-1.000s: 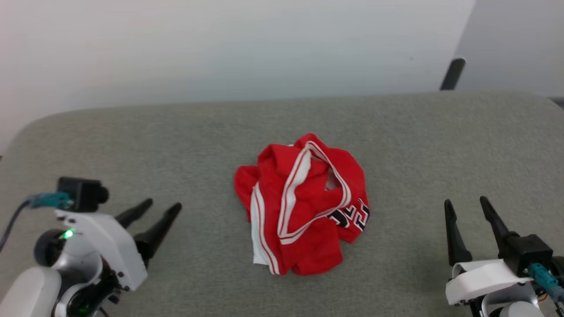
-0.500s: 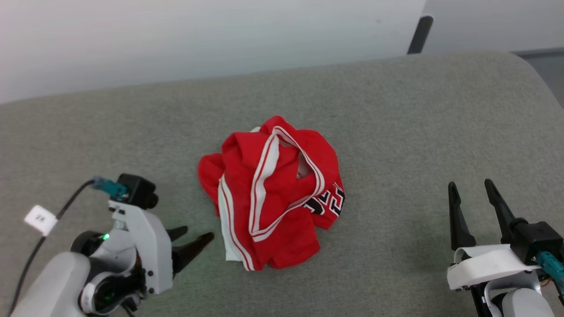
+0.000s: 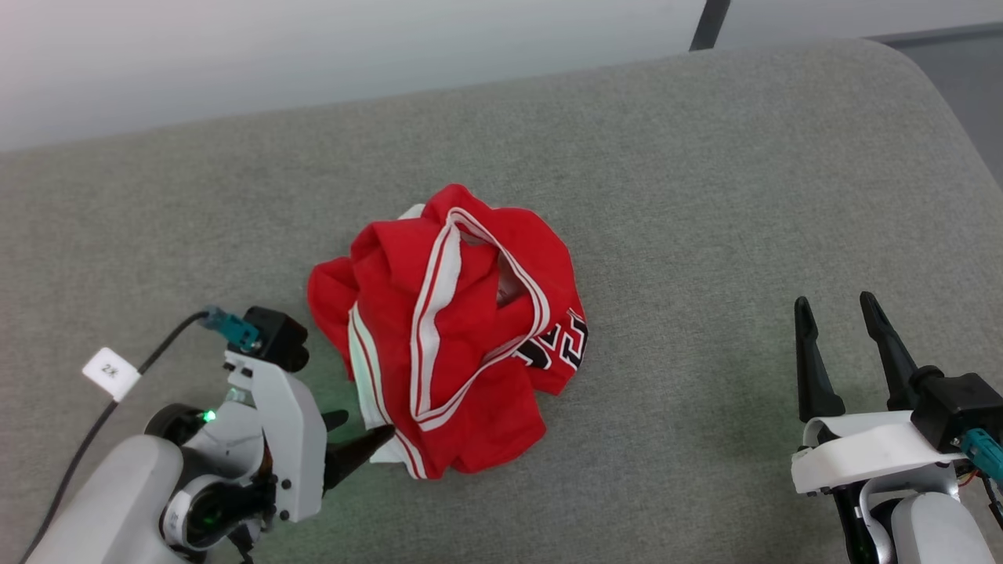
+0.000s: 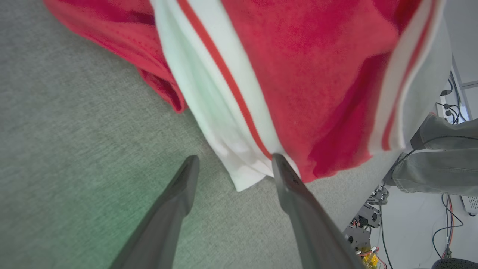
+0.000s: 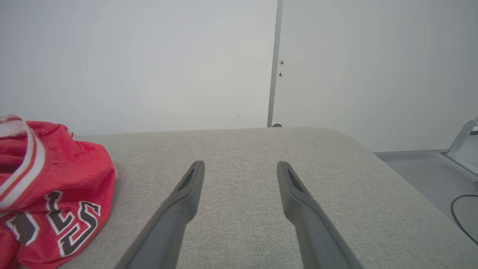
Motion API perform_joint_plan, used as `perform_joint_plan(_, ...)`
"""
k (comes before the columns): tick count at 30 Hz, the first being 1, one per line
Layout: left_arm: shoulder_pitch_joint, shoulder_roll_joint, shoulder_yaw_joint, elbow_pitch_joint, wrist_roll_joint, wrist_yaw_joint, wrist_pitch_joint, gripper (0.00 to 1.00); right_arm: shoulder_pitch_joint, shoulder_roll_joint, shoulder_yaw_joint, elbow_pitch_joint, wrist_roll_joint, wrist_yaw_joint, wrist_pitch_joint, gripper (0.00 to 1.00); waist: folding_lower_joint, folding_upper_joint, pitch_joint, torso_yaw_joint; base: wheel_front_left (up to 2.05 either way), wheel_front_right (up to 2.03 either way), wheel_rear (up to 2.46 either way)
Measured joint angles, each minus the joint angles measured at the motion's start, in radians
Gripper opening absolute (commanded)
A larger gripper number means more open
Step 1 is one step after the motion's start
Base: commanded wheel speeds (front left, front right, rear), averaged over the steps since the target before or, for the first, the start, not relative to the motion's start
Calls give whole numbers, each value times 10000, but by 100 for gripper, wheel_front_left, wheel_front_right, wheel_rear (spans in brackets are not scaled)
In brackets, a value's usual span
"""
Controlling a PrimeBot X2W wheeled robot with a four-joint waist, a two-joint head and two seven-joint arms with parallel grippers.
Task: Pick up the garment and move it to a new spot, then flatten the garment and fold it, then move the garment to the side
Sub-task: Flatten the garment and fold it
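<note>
Grey, felt-like padding covers the table (image 3: 744, 196), and a pale wall (image 3: 313, 63) rises behind its far edge. The garment (image 3: 462, 313) lies crumpled in a loose heap at about the middle of the surface, slightly to the left. A loop of striped trim (image 3: 427, 313) lies across the top of the heap, and the black-and-white lettering (image 3: 556, 348) shows on its right side.

The left gripper (image 3: 367, 423) is low at the near-left edge of the heap with its jaws apart. In the left wrist view a white, red-striped corner (image 4: 239, 175) of cloth lies between the two fingers and is not yet pinched. The right gripper (image 3: 832, 299) rests well to the right of the shirt, jaws likewise spread and holding nothing.

The jersey looks light, thin and limp, and probably somewhat slick. It would likely sag and trail from any single hold, and a shallow pinch might catch only one layer or slip off.

The corner already between the left fingers seems a fair place to grip, since the trimmed hem there should be thicker than plain cloth. For flattening, a second hold on the collar loop or the opposite hem would likely help spread it.
</note>
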Motion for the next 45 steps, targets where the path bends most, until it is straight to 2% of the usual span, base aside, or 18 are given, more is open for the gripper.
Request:
perform_joint_plan(9,-310,-100,-466,483,96,-8,-92,100,-154,2,92,-4,151,0,0,100,0,0,273,-180,0,0,0)
perform_joint_plan(20,-851,-405,-798,2008,48,-136,-543,100,-233,0,102,-4,221,0,0,100,0,0,425,-269,0,0,0)
perform_joint_plan(21,-902,-453,-809,2128,-33,-136,-529,49,-233,0,92,-4,221,0,0,100,0,0,426,-259,0,0,0)
perform_joint_plan(22,-943,-472,-846,2194,-121,-134,-522,6,-234,0,86,-6,221,0,0,100,0,0,425,-248,0,0,0)
perform_joint_plan(23,-975,-468,-859,2249,-207,-132,-535,0,-234,0,81,-6,221,0,0,100,0,0,424,-235,0,0,0)
perform_joint_plan(33,-1127,-73,-857,2330,-844,-77,-351,0,-221,0,-144,4,138,0,0,100,0,0,268,77,0,0,0)
perform_joint_plan(45,-349,1221,-73,1452,-878,483,-681,0,217,4,-188,136,-56,0,0,100,0,0,-427,810,0,0,0)
